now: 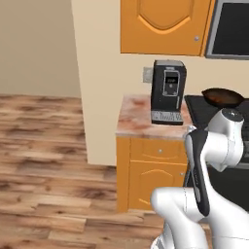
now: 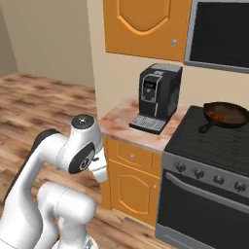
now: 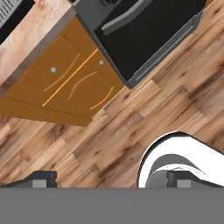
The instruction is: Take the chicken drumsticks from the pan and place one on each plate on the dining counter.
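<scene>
On the black stove beside the coffee machine sits the dark round pan (brownish lumps inside, handle toward the stove's front), while the gripper, jaws spread, faces open wooden floor.

The white arm is folded up over its base, elbow raised and forearm bent back down. The hand points at the floor, its two dark fingertips spread wide apart, gripping nothing.

Marbled stone worktop, wood-plank floor
</scene>
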